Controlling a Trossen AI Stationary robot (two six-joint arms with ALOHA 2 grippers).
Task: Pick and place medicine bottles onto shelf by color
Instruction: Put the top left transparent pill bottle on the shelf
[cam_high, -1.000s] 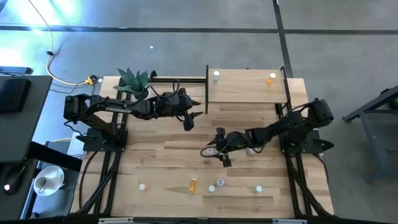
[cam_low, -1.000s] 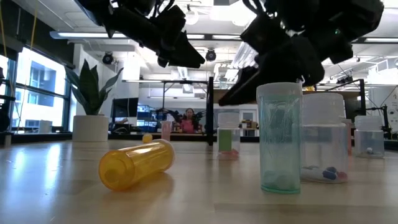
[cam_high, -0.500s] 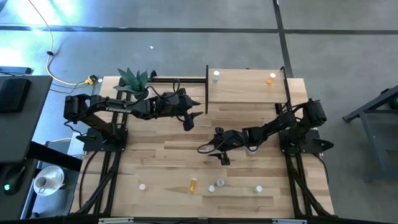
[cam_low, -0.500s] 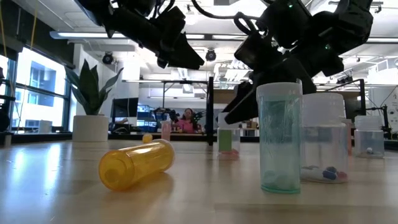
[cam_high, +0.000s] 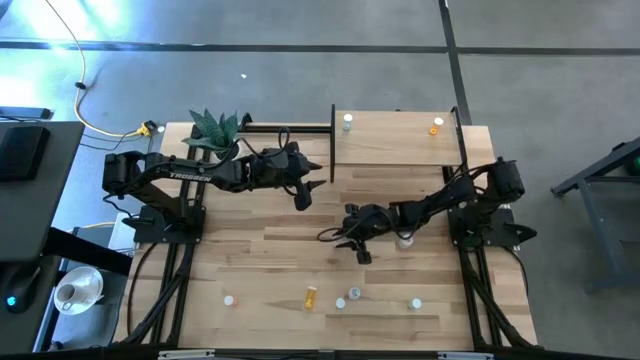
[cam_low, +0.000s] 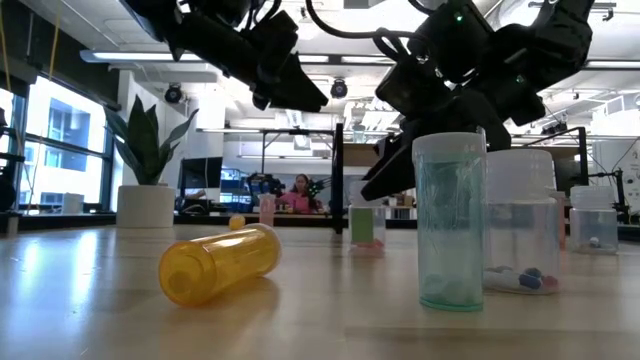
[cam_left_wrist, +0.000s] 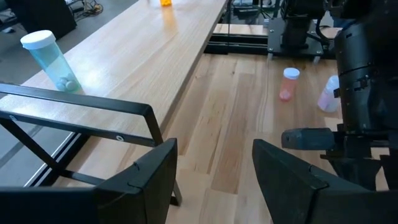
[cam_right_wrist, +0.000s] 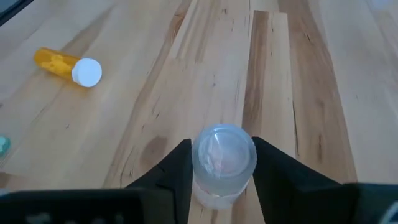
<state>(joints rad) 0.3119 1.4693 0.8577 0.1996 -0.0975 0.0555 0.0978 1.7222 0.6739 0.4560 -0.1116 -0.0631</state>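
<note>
Left gripper (cam_left_wrist: 214, 171) is seen with fingers apart, nothing between them. A teal bottle (cam_left_wrist: 51, 61) and an orange bottle (cam_left_wrist: 165, 2) are stood on the shelf (cam_left_wrist: 143, 62). A pink bottle (cam_left_wrist: 288, 83) is upright on the table (cam_left_wrist: 239, 118), beside the other arm (cam_left_wrist: 367, 93).

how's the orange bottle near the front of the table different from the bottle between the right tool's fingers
The orange bottle lies on its side on the planked table, clear of both arms; the clear bottle stands upright between the right tool's fingers. The orange bottle is tinted amber; the clear bottle is colourless and see-through. Both are small cylinders with pale caps.
</note>
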